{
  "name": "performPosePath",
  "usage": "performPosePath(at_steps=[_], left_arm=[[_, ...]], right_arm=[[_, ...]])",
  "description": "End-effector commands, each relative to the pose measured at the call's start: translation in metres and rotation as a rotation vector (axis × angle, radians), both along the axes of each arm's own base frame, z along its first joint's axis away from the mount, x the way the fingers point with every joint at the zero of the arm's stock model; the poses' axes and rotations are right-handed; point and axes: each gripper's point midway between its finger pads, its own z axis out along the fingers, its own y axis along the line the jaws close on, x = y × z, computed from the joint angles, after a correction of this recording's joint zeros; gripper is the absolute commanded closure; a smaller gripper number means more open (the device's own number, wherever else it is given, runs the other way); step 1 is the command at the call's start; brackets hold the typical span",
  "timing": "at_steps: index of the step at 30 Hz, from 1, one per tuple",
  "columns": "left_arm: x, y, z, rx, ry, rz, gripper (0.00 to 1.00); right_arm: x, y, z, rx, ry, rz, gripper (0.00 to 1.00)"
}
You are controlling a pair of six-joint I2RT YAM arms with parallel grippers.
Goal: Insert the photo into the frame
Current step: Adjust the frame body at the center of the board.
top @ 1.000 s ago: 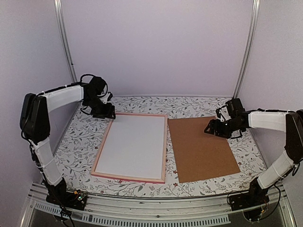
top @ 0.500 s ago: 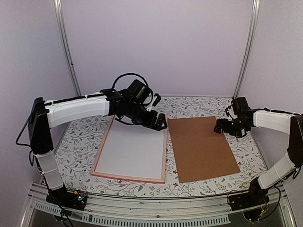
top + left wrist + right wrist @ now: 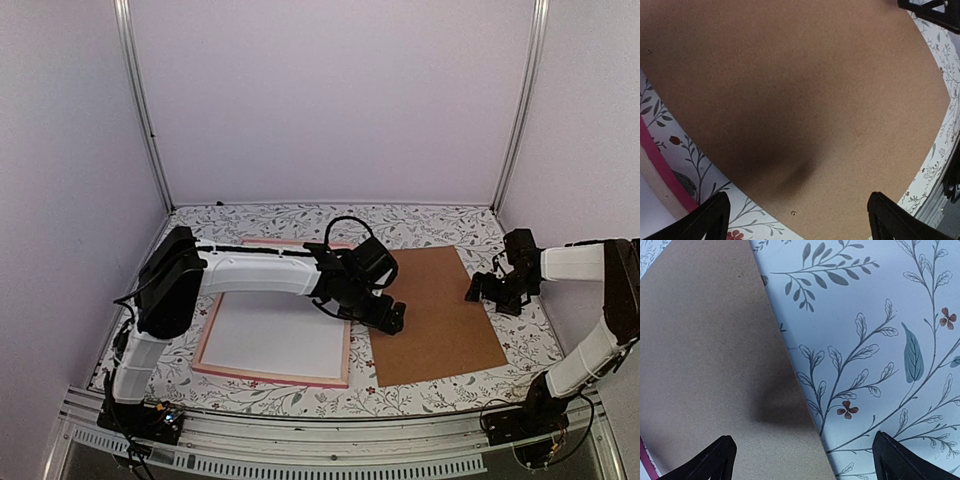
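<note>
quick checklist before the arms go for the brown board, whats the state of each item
1. Jaws of the left gripper open: ok.
2. Jaws of the right gripper open: ok.
3. The brown hardboard backing lies flat beside the thin pink rectangular frame: ok.
4. The left gripper is over the board's frame-side edge: ok.
5. The board's opposite edge runs between the right gripper's jaws: ok.
6. The photo is seated in the frame: cannot tell. Only a white surface shows inside it.
</note>
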Motion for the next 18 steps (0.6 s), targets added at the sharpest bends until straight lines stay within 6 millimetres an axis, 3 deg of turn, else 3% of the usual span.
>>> performPosePath(at_steps=[1,10,18], left_arm=[[0.007,-0.007,0.001,-0.013,-0.03,0.057,0.02],[0.028,0.018,-0.027,0.099,-0.074,0.122,0.02],[0.05,0.05,-0.036,0.157,-0.078,0.196,0.02]], right_arm=[[0.006,0.008,0.007,0.052,-0.044,0.002,0.01],[0.003,0.009,0.002,0.056,-0.028,0.005,0.01],[0.001,0.015,0.0,0.09,-0.028,0.029,0.03]])
